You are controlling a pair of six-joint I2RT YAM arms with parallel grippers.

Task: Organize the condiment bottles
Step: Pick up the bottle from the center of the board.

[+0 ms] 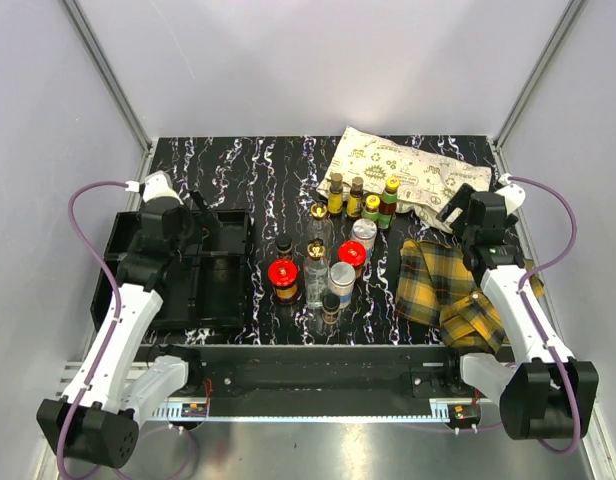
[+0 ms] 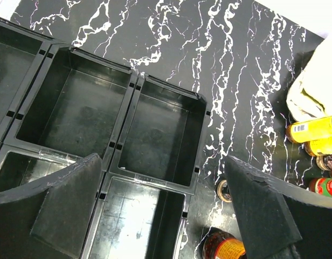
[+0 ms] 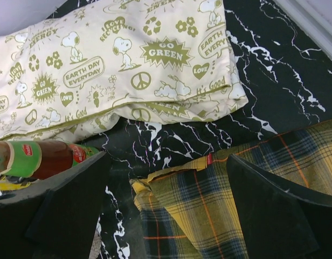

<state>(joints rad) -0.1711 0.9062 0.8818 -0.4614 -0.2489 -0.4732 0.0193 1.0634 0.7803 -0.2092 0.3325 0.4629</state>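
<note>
Currently at the start, nothing picked. Top: condiment bottles clustered mid-table, none in the black tray. Left wrist: left gripper wide, empty, over tray compartments. Right wrist: right gripper wide, empty, over plaid cloth. Next: probably grasp an outer bottle upright without toppling its neighbours.
</note>
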